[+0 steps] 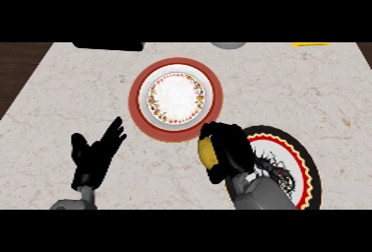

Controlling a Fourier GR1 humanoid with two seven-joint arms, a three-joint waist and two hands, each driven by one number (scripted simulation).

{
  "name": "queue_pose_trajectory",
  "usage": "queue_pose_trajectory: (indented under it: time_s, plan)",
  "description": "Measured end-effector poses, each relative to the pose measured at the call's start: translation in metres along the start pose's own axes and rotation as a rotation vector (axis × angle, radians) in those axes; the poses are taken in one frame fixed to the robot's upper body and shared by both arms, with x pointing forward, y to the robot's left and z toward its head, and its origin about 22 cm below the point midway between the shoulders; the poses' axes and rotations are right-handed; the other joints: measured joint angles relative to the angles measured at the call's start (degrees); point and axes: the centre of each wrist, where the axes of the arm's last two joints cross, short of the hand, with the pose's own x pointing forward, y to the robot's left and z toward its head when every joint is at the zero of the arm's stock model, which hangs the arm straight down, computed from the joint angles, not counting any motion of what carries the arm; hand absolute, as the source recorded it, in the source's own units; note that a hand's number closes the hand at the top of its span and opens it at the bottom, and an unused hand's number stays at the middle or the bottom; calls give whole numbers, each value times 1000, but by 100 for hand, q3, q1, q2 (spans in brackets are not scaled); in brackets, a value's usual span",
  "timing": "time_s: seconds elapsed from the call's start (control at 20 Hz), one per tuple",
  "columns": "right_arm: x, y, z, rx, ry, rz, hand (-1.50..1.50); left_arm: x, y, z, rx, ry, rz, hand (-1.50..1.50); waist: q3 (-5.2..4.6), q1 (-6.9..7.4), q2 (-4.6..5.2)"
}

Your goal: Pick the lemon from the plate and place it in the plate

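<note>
You see a pale marbled desk (65,88) with dark wood floor (18,64) at its left. Along the far edge sit a black object (108,45), a grey round thing (230,45) and a yellow strip (311,44).

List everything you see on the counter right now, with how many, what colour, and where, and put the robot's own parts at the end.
Counter: one, pale marble, fills the view.
Red-rimmed plate: one, white with red rim, centre.
Black-rimmed plate: one, black, red and white, lower right, partly under the right arm.
Lemon: one, yellow, held left of the black-rimmed plate.
Dark object: one, black, top edge.
Grey object: one, top edge.
Yellow object: one, top right.
Left robot hand: black, open, lower left.
Right robot hand: black, curled round the lemon.
</note>
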Motion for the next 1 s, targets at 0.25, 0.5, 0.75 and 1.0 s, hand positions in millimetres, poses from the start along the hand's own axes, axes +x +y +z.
queue_pose_trajectory:
  time_s: [0.25,0.5,0.75,1.0]
  plan:
    - [48,-14,2,-215,-7,-40,150,0,-7,-3,-35,8,-9,0,-7,204,-27]
    - [78,-27,4,-412,52,-131,150,1,-12,-5,-51,9,-20,0,-9,278,-30]
    - [94,-34,2,-555,100,-206,150,2,-14,-6,-53,8,-21,0,-8,303,-8]
    - [99,-38,-5,-671,95,-254,150,3,-15,-6,-53,2,-22,0,1,300,26]
